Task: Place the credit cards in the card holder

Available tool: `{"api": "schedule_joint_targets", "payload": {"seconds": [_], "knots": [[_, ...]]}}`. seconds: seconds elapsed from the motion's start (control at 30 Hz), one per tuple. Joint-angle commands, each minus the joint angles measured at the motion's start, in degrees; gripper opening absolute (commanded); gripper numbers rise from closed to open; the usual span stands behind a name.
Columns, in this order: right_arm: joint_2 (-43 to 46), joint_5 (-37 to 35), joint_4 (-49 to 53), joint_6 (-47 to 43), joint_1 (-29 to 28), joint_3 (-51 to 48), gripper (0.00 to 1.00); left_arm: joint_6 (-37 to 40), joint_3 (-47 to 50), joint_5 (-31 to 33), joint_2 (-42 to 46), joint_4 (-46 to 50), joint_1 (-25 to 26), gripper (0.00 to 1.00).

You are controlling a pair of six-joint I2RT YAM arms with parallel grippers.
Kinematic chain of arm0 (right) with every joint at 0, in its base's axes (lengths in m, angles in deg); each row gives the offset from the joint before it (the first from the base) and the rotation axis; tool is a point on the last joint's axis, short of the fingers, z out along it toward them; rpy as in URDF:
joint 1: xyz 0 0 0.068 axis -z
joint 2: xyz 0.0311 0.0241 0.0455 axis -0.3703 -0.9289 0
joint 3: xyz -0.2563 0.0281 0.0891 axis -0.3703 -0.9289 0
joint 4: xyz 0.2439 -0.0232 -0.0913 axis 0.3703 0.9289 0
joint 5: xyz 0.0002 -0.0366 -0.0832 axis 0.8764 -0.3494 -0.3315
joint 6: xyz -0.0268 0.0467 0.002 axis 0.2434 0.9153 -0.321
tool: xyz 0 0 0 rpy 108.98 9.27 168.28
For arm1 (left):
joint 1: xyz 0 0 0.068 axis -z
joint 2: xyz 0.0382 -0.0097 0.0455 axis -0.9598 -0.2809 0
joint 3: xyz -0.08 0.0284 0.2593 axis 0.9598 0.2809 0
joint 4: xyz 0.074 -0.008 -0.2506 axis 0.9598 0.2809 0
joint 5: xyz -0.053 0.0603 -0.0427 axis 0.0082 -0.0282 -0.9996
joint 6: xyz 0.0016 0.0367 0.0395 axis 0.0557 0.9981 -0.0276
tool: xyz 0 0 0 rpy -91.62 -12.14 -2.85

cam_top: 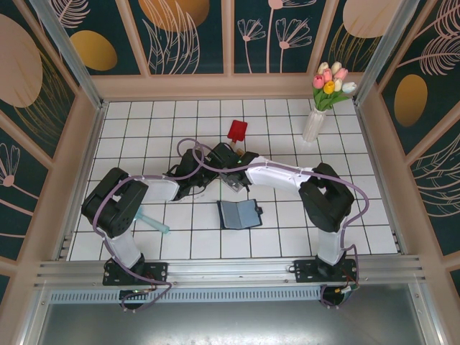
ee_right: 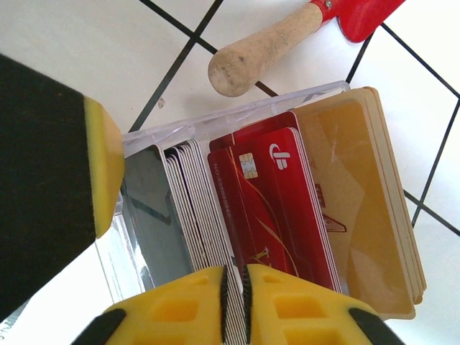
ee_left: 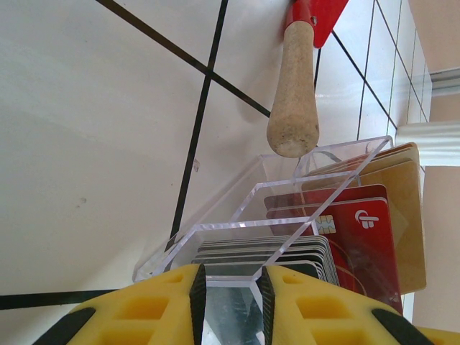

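The credit cards stand on edge in a clear plastic box (ee_left: 237, 215): a grey-white stack (ee_right: 190, 208), red ones (ee_right: 273, 208) and yellow-orange ones (ee_right: 359, 201). My left gripper (ee_left: 230, 305) is shut on the box's near wall. My right gripper (ee_right: 236, 305) is at the top edges of the grey-white stack, its pads still a little apart. The left gripper's finger (ee_right: 100, 165) shows beside the box. In the top view both grippers meet near the table's middle, the left (cam_top: 210, 171) and the right (cam_top: 233, 176). The card holder (cam_top: 239, 213) lies open just in front of them, dark navy with a grey-blue inside.
A red paddle (cam_top: 237, 131) with a wooden handle (ee_right: 266, 50) lies just behind the box, its handle end almost touching it. A white vase of tulips (cam_top: 316, 122) stands at the back right. A teal object (cam_top: 152, 221) lies beside the left arm.
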Motion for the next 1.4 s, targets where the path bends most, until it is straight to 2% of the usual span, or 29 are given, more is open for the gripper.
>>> {"api": "schedule_joint_targets", "payload": {"seconds": [0.0, 0.13, 0.37, 0.53, 0.8, 1.23, 1.37], "knots": [[1.0, 0.8, 1.7, 0.3, 0.6, 0.2, 0.15, 1.1, -0.1, 2.4, -1.4, 5.2, -0.3, 0.29], [0.9, 7.3, 1.4, 0.7, 1.4, 0.3, 0.28, 1.2, -0.1, 2.5, -1.4, 5.2, -0.3, 0.29], [-2.6, 5.8, 0.7, 0.3, 1.6, 0.9, 0.34, 1.4, 0.0, 2.5, -1.7, 5.1, -0.3, 0.29], [-4.2, 0.3, 0.6, 0.3, 1.0, 0.9, 0.32, 1.3, 0.4, 2.7, -1.6, 5.1, -0.3, 0.29], [-0.4, -2.8, -0.2, 0.4, 0.6, 0.6, 0.31, 1.6, 0.0, 2.9, -1.9, 5.5, -0.3, 0.29], [1.6, -3.5, -0.5, 0.7, 0.6, -0.5, 0.3, 1.4, 0.1, 2.7, -2.2, 5.4, -0.3, 0.29], [1.4, -3.1, -0.4, 0.5, 0.6, -0.6, 0.26, 1.4, 0.0, 2.7, -2.3, 5.3, -0.3, 0.29]]}}
